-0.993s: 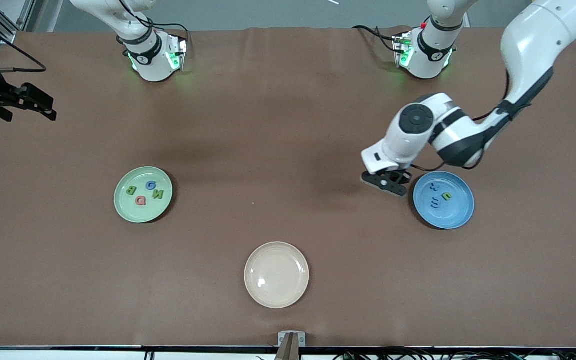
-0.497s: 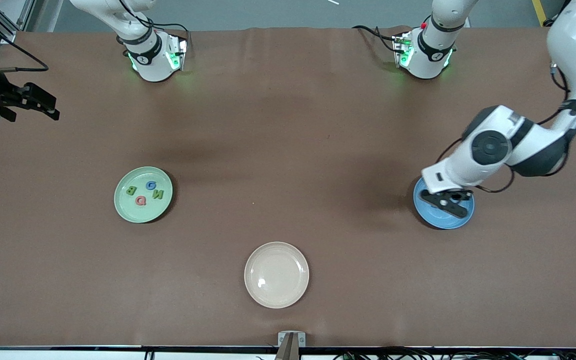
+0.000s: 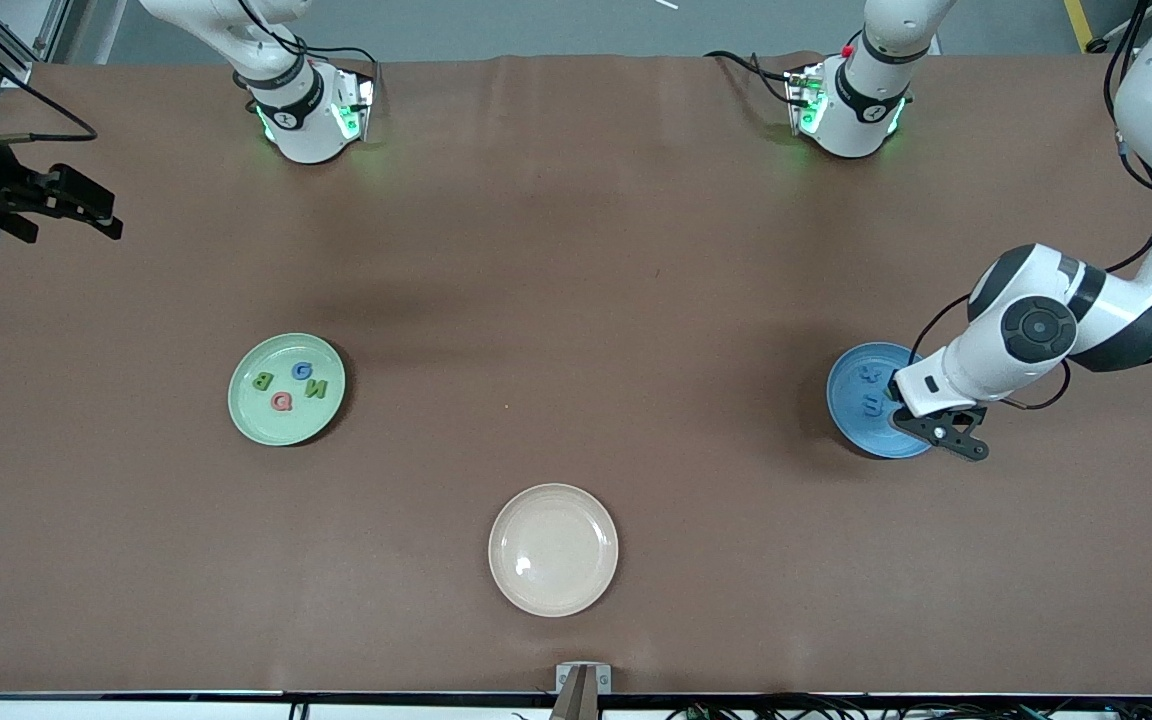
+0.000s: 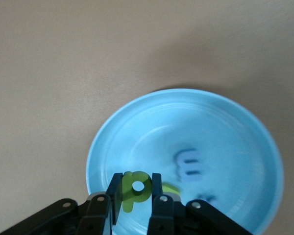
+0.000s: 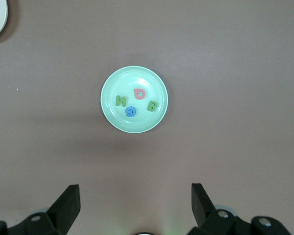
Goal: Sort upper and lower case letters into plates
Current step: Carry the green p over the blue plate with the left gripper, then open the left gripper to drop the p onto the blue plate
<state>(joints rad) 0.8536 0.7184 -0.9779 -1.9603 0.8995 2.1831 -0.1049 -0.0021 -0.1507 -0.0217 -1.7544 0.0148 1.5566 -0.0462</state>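
Since the earlier frame, the left end effector has swung from beside the round blue plate to over its edge at the frame's lower right. It is clenched on the small flat green p-like letter, held on edge with its stem slanting down. A blue m lies flat in that plate. The right end effector waits, fingers spread, at the upper left, above the brown surface.

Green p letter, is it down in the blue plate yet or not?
Not yet. The green p letter is pinched in the left end effector, above the blue plate.
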